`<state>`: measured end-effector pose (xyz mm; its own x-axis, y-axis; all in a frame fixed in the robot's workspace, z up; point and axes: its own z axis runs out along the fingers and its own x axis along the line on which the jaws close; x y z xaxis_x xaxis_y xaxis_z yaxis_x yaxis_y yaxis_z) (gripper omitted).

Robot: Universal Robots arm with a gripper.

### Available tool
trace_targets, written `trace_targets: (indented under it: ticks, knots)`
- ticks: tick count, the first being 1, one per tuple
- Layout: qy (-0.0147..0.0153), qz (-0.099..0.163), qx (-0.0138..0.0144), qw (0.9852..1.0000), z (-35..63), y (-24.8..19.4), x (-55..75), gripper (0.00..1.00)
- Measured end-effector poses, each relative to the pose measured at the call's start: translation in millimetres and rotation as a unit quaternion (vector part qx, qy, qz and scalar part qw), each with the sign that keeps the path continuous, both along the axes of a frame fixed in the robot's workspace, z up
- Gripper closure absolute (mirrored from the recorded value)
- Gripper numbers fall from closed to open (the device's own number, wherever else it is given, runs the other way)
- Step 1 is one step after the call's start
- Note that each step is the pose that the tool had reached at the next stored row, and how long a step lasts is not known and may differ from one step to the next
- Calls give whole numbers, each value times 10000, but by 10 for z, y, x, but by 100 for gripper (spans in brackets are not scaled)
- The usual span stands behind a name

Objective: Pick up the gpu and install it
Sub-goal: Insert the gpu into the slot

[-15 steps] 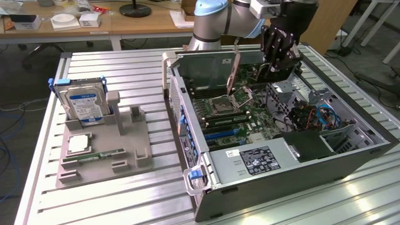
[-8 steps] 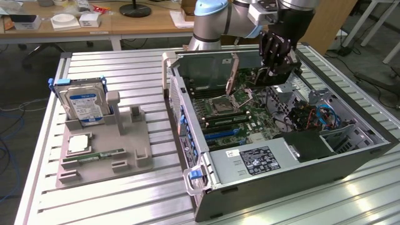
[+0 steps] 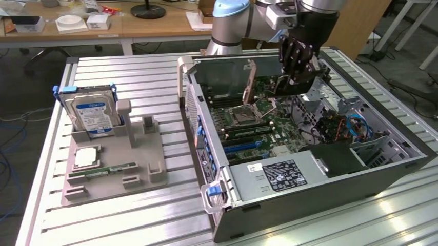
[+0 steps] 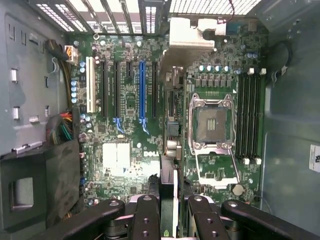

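The gripper [image 3: 300,69] hung above the motherboard [image 3: 263,125] inside the open case [image 3: 383,169], its fingers [image 4: 146,220] drawn in narrow on the gpu [image 3: 306,83], which was clear of the motherboard and not yet seated. I'd judge the card light and stiff but fragile, best pinched along its upper edge, away from the contacts. The wrist view looked down the card edge-on to the blue slot [image 4: 142,90] on the motherboard; the exterior view gave its height above the motherboard

Open black metal computer case [image 3: 308,205] lies on slatted aluminium table [image 3: 137,225], grey plastic tray [image 3: 113,169] to the exterior view's left, thin dark gpu card [image 4: 169,185] above green motherboard [image 3: 274,128].
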<state>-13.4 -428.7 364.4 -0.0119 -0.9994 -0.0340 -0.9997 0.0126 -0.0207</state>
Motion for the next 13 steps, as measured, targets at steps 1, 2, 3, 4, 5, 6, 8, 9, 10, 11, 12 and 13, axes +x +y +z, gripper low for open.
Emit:
trace_targets:
  ticks: [1, 2, 3, 4, 5, 6, 8, 9, 10, 11, 12, 13]
  knots:
    - [0, 0, 0, 10000, -3, 0, -13, 73]
    - [0, 0, 1, 10000, -7, 0, -24, 73]
    - [0, 0, 0, 10000, -11, 0, -31, 73]
    - [0, 0, 0, 10000, -14, 0, -32, 73]
    - [0, 1, 0, 10000, -17, 0, -32, 73]
    - [1, 1, -1, 10000, -19, 0, -32, 73]
    - [0, 1, 0, 10000, -27, 0, -32, 73]
    - [0, 0, 1, 10000, -34, 0, -33, 73]
    - [0, 0, 1, 10000, -44, 0, -33, 73]
    - [0, 0, 0, 10000, -54, 0, -33, 73]
    - [1, 0, 0, 10000, -64, 0, -33, 73]
    - [1, 0, 0, 10000, -75, 0, -33, 73]
